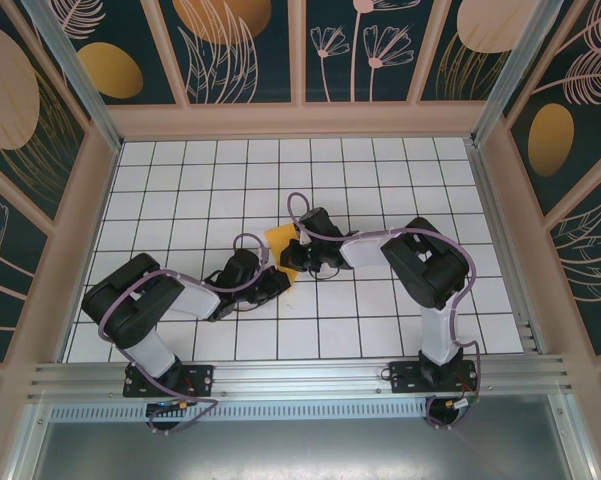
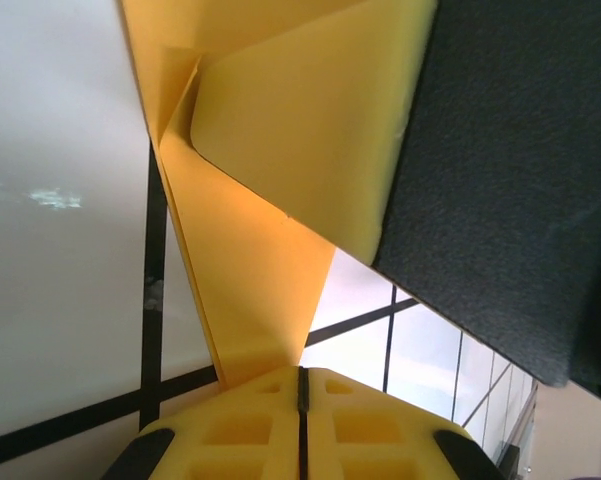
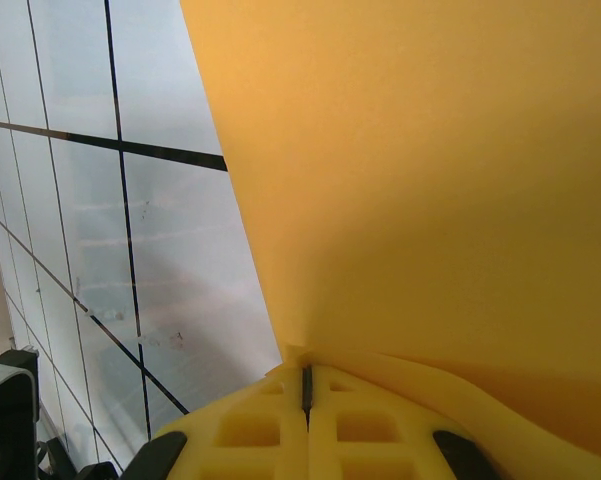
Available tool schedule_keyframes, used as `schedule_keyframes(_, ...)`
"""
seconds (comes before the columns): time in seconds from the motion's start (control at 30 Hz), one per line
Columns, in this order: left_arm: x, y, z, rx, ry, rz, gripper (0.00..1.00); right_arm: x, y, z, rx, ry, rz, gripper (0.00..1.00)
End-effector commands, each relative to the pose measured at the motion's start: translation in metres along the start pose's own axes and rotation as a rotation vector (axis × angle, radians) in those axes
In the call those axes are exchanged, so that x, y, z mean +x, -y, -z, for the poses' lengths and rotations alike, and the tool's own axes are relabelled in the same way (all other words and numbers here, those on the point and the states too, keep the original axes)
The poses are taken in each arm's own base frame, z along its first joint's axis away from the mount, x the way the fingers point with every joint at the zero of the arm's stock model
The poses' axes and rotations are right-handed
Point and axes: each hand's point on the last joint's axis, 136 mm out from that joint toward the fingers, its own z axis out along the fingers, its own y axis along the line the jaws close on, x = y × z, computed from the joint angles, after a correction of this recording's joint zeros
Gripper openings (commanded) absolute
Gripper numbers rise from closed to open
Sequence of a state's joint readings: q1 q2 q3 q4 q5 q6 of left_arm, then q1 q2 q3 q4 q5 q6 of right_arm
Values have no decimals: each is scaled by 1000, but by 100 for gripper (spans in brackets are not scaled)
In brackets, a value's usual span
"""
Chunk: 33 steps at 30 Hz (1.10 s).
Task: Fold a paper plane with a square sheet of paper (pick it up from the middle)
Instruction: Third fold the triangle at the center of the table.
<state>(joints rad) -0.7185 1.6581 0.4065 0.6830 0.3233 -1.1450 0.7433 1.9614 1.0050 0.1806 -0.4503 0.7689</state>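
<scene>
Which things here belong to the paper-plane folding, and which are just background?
In the job:
- orange-yellow paper, partly folded
- left fingers, slightly open at it
- right fingers, shut on it

Just there:
- white tiled table
- decorated wall panels

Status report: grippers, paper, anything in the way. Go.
Left gripper slightly open at the paper. Right gripper shut on it. Paper part-folded, creased, held by the right gripper only. No obstruction seen.

Lit brightly and evenly from above, with faint soft shadows under the arms (image 1: 150,300) on the white surface (image 1: 380,330). Washed by pale glare on that surface in both wrist views; out of focus on the near paper (image 3: 430,180).
</scene>
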Motion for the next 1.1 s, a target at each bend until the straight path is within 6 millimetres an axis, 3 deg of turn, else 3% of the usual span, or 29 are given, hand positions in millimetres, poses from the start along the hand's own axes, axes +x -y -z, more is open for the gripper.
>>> schedule_keyframes(0.0, 2, -8, -4, -62, -9, -33, 10, 14, 42, -9, 120, -36, -78, 1)
schedule_keyframes(0.43, 15, -22, -9, -167, -44, -69, 9, 12, 44, -7, 126, -31, -93, 0)
schedule_keyframes(0.8, 32, -49, -5, -321, -83, -125, 8, 9, 46, -5, 125, -21, -116, 0)
schedule_keyframes(1.07, 47, -47, -4, -343, -120, -164, 6, 7, 46, -5, 118, -21, -123, 0)
